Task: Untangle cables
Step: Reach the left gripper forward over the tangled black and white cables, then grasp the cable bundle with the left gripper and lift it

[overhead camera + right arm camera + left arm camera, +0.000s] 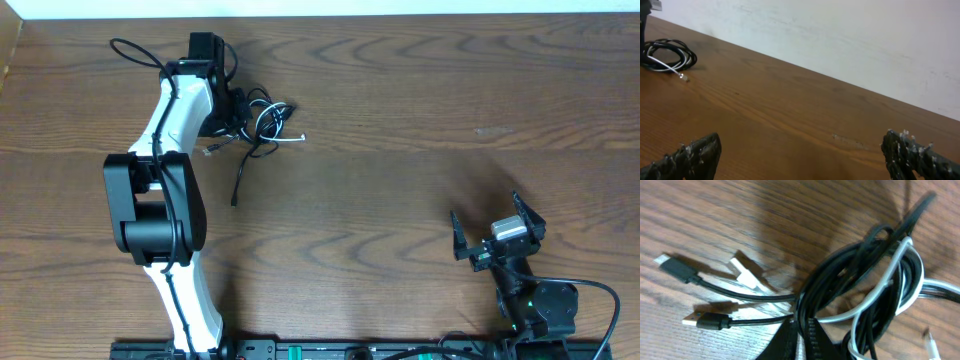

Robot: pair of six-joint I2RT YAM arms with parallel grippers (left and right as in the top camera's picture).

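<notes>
Our left tool [228,112] is down at the cable knot, and our right tool [487,212] is well apart from it.

The tangled bundle of black and white rubber-coated cables [262,120] lies on the brown wood-grain desk [400,120], toward its far left part, right at the tip of our left arm. From our left wrist view we see the loops wound through one another, with a black flat-ended plug [675,267], a white plug [745,272] and a black plug with a bright metal tip [705,321] fanned out on the wood beside the knot. One dark ribbed finger [812,340] touches the loops at the lower edge. This tool is clenched. One black cable tail [240,175] trails toward the near side. Our right tool sits low at the near right with its fingers spread wide, grasping nothing.
</notes>
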